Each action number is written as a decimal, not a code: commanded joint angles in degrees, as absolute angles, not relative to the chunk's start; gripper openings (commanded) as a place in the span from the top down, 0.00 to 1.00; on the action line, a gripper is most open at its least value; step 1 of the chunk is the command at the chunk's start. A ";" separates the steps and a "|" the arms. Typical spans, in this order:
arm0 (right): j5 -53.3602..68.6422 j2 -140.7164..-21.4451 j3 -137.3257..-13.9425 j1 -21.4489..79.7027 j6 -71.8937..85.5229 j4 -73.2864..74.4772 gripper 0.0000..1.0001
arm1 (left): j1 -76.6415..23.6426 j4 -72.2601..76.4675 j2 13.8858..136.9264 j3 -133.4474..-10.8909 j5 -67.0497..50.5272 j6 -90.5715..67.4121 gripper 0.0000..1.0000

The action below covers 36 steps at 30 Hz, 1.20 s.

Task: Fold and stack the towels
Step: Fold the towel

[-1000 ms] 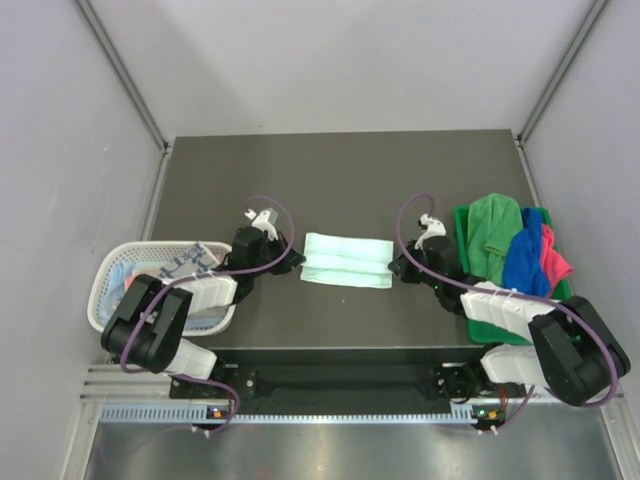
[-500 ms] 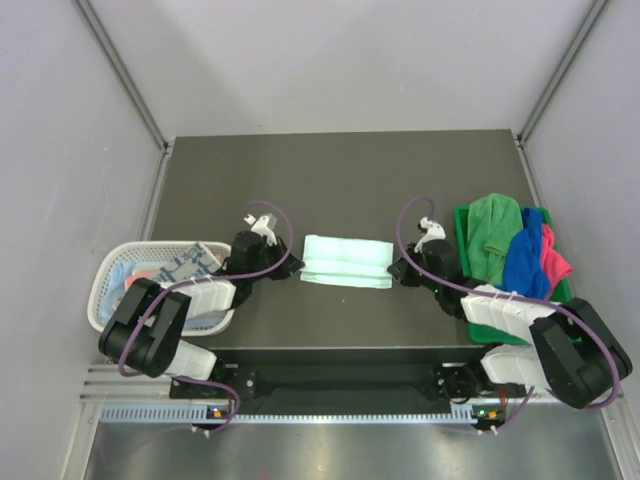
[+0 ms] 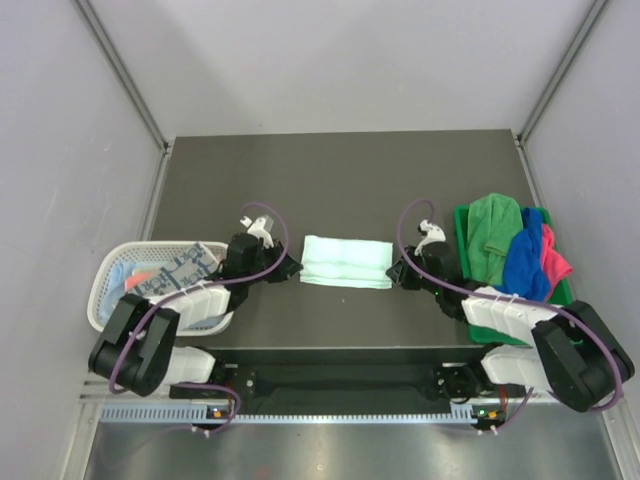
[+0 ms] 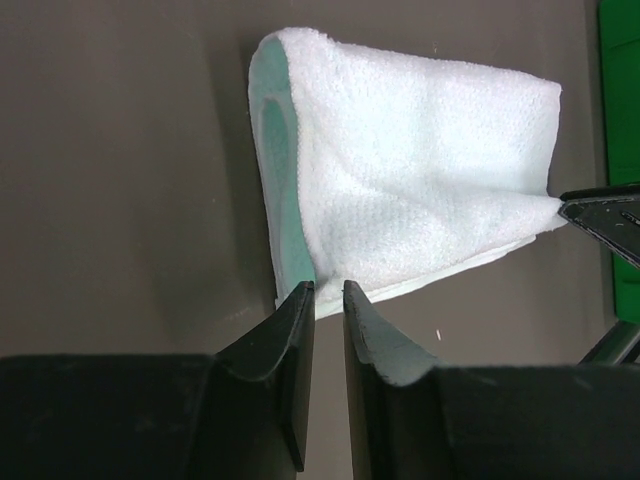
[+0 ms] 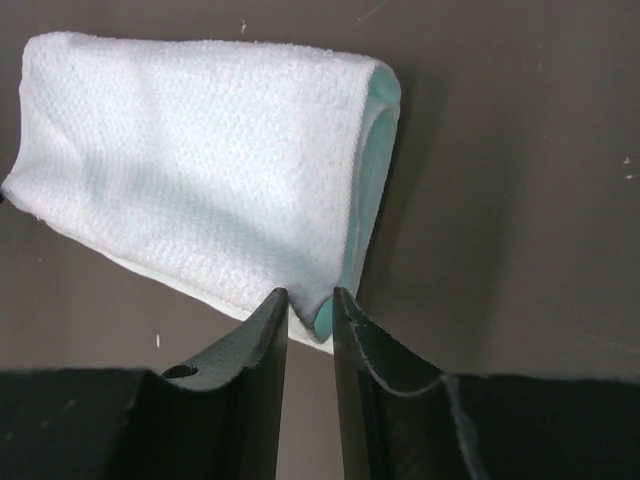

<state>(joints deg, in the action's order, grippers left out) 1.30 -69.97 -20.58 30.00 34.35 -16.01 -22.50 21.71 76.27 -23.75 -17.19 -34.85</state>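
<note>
The pale mint towel (image 3: 346, 261) lies folded into a thick band on the table (image 3: 340, 170), midway between its left and right edges and nearer the near edge. The left gripper (image 4: 325, 292) and right gripper (image 5: 309, 295) are each nearly closed, at one of the towel's corners. At the left edge, a white basket (image 3: 101, 288) holds a navy patterned towel (image 3: 186, 265) and a coral towel (image 3: 146, 278). At the right edge, a green bin (image 3: 461, 222) holds a green towel (image 3: 495, 230), a blue towel (image 3: 525, 256) and a pink towel (image 3: 556, 263).

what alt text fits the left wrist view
A folded mint towel lies on a dark table, and the left gripper's slightly parted fingers are at its near corner.
</note>
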 commanded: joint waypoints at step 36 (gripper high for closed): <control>-1.76 -75.32 -26.81 35.51 39.46 -4.13 0.78 | -33.75 -3.34 86.57 -39.03 -6.94 -37.88 0.98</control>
